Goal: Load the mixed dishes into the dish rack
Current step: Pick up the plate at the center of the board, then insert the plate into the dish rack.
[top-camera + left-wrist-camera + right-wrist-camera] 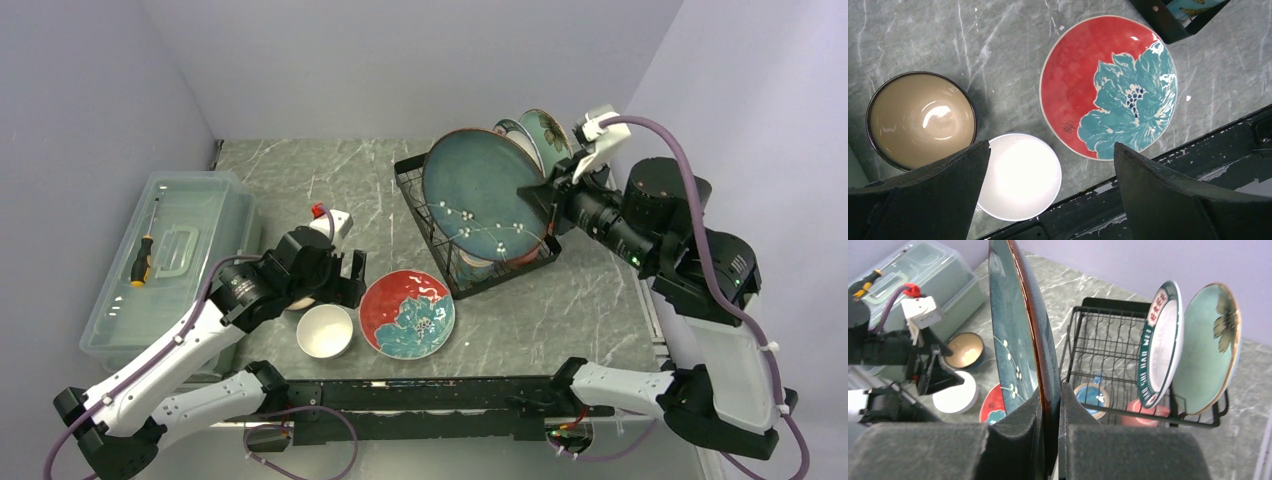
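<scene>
My right gripper [540, 192] is shut on the rim of a large dark teal plate [480, 195] with white blossoms, held on edge over the black wire dish rack [425, 215]; the plate also shows in the right wrist view [1013, 325]. In the rack [1108, 335] stand a white plate with a lettered dark rim [1159, 342] and a mint-green flower plate [1210, 340], with a blue mug [1091, 395] and a pink mug [1143, 412] below. My left gripper [1050, 165] is open above the white bowl [1020, 175]. The brown bowl [920, 117] and red plate [1108, 85] lie on the table.
A clear plastic box [165, 260] with a screwdriver [140, 262] stands at the left. A black rail [420, 395] runs along the table's near edge. Walls close in the back and both sides.
</scene>
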Controlling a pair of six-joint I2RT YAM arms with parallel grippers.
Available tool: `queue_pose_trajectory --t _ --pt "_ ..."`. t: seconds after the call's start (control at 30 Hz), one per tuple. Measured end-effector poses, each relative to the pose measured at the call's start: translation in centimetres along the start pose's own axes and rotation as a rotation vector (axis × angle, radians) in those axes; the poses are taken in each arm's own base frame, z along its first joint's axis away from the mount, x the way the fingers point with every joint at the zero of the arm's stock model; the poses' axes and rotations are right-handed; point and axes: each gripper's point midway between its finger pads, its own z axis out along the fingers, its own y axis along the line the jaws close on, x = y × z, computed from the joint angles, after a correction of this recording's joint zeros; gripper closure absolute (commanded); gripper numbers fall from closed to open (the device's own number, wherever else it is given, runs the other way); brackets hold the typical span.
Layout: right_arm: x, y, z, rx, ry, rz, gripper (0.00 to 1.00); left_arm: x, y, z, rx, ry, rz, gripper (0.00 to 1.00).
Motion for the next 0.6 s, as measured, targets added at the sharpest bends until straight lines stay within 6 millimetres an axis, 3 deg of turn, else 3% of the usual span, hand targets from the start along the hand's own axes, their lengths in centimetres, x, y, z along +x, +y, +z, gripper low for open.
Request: queue_pose_trajectory --t 0.33,0.6 --pt "-1.0 -1.8 4.6 0.118 0.006 -0.184 1.0 1.1 0.9 0.4 -0.032 0.014 0.01 0.01" --pt "-2.6 -3.0 6.0 0.191 -0.063 -0.283 1.0 1.1 1.2 0.4 -0.048 0.012 0.015 0.01"
